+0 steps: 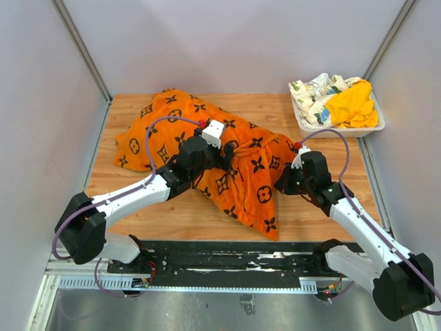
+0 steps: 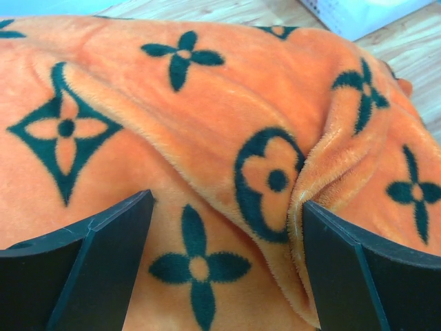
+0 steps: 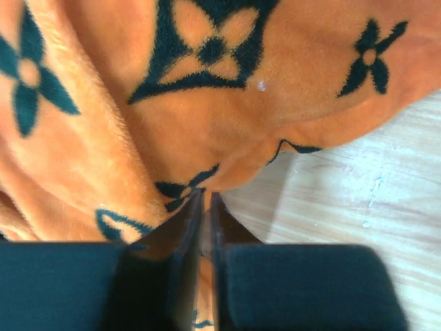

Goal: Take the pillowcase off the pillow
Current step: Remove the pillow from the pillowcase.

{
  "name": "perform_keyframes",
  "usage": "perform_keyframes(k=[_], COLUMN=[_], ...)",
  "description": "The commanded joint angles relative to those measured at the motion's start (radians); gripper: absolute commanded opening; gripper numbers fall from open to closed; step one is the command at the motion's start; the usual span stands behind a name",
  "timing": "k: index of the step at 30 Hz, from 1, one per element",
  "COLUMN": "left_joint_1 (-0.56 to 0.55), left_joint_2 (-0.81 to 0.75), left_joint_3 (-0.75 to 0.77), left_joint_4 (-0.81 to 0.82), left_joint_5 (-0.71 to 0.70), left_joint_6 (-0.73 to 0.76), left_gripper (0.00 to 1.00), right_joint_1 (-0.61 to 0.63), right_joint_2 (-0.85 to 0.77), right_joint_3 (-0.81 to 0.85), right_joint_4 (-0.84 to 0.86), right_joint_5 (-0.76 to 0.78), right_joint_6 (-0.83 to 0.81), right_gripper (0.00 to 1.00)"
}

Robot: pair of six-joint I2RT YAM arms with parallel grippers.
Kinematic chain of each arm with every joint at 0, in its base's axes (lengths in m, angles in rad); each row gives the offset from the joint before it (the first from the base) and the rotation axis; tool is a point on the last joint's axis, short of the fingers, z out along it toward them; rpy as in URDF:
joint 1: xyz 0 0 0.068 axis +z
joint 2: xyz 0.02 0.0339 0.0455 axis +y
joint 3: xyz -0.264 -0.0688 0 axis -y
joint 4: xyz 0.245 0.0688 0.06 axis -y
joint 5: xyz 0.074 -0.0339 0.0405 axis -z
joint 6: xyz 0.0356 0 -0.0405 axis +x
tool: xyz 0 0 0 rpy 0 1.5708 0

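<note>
We read the pillowcase (image 2: 227, 83) as plush, fuzzy-napped cloth, the tabletop (image 1: 193, 219) as smooth, pale-grained wood, and the fingers (image 2: 103, 276) as matt black plastic.

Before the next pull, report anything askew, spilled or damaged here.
Nothing is spilled or torn. The pillowcase lies rumpled and diagonal across the table, bunched into folds; no pillow shows. The cloths heap above the rim of the white bin.
</note>
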Motion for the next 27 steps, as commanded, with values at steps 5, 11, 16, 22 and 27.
perform_keyframes(k=[5, 11, 16, 22, 27], left_joint_1=[0.026, 0.027, 0.027, 0.027, 0.027], left_joint_2=[-0.057, -0.02, 0.017, 0.051, 0.059], left_joint_3=[-0.076, -0.043, -0.016, 0.003, -0.003], left_joint_4=[0.072, 0.072, 0.064, 0.058, 0.051], left_joint_5=[-0.092, -0.054, -0.043, -0.018, -0.055], left_joint_6=[-0.051, -0.069, -0.082, -0.105, -0.109], left_gripper=[0.91, 0.92, 0.92, 0.92, 0.93], right_joint_1=[0.027, 0.028, 0.045, 0.052, 0.052], right_joint_2=[-0.143, -0.033, 0.085, 0.162, 0.09], right_joint_3=[0.077, 0.119, 0.121, 0.104, 0.053], right_joint_4=[0.03, 0.149, 0.219, 0.226, 0.165], right_joint_5=[0.072, 0.021, -0.048, -0.034, -0.006], right_joint_6=[0.023, 0.024, 0.005, -0.011, -0.028], right_gripper=[0.84, 0.78, 0.57, 0.16, 0.01])
